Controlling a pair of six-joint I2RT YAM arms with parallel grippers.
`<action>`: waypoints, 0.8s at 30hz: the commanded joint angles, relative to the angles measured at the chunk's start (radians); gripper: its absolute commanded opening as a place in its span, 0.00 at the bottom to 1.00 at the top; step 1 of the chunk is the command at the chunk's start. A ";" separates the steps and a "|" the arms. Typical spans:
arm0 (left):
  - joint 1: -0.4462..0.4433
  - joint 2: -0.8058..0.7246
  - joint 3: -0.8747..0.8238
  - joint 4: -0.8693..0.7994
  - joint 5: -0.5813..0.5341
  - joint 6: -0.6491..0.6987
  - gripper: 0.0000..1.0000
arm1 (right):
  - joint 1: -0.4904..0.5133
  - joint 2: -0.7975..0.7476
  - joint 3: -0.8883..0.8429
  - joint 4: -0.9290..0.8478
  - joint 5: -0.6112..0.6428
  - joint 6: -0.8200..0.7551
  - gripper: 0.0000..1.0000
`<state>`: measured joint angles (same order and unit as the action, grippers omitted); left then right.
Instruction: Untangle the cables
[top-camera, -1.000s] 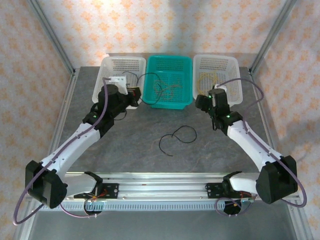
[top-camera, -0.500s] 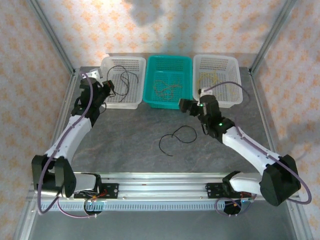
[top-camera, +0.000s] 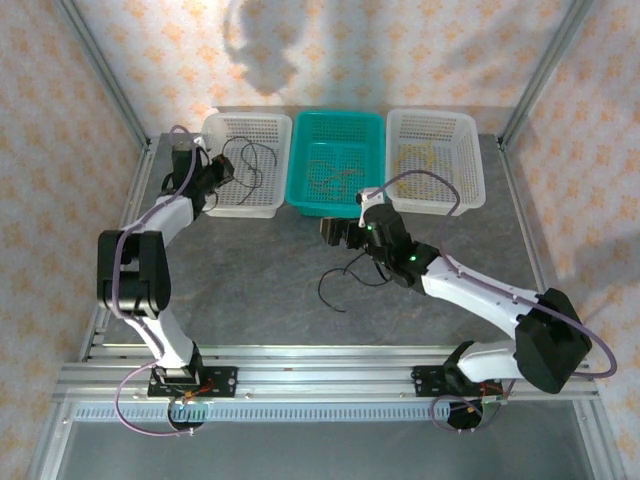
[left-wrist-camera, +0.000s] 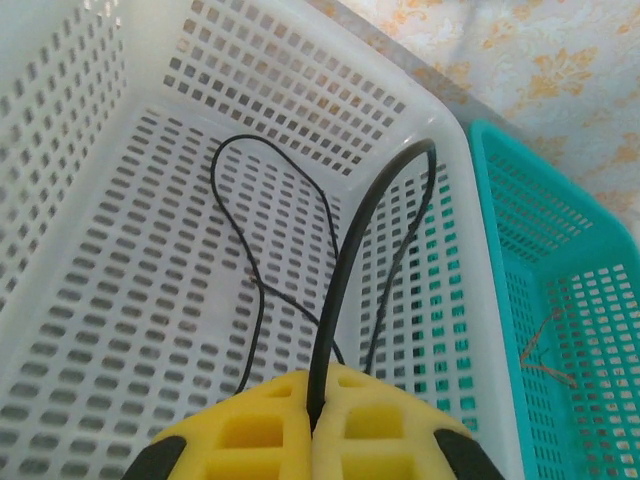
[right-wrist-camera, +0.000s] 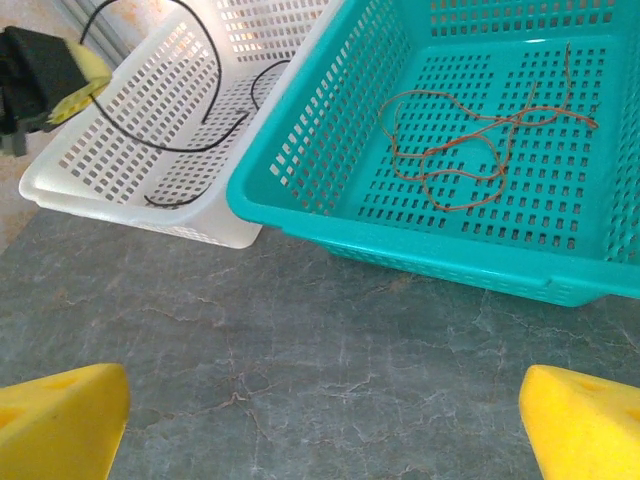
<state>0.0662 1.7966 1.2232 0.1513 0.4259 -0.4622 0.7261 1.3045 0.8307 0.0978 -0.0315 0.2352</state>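
Note:
My left gripper (top-camera: 221, 169) is shut on a black cable (top-camera: 250, 160) and holds it over the left white basket (top-camera: 262, 128). In the left wrist view the yellow fingers (left-wrist-camera: 250, 430) pinch this cable (left-wrist-camera: 345, 260), which loops up and falls into the basket (left-wrist-camera: 120, 300). A second black cable (top-camera: 323, 288) lies on the table, partly under my right arm. My right gripper (top-camera: 335, 233) hangs open over bare table just in front of the teal basket (top-camera: 372, 125); its fingertips (right-wrist-camera: 60, 415) stand wide apart with nothing between them. The orange-brown cable (right-wrist-camera: 470, 140) lies in the teal basket. The yellow cable (top-camera: 418, 155) lies in the right white basket.
The three baskets stand side by side at the back of the grey table (top-camera: 250, 290). Metal frame posts (top-camera: 105, 80) rise at both back corners. The aluminium rail (top-camera: 320, 375) with the arm bases runs along the near edge.
My left arm has swung left and back, carrying the black cable over the left basket. My right arm has moved from the right basket leftward to the front of the teal basket.

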 joint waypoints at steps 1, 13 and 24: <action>0.006 0.064 0.110 -0.106 -0.032 0.004 0.00 | 0.003 -0.024 0.023 0.006 0.048 -0.013 1.00; 0.002 0.075 0.113 -0.132 -0.038 -0.009 0.59 | -0.001 -0.066 -0.007 -0.100 -0.007 0.063 1.00; -0.165 -0.242 -0.091 -0.148 -0.273 0.115 0.62 | -0.013 -0.054 -0.031 -0.307 0.079 0.187 0.90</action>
<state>-0.0414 1.6341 1.1793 0.0086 0.2649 -0.4088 0.7242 1.2564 0.8078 -0.1158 -0.0143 0.3584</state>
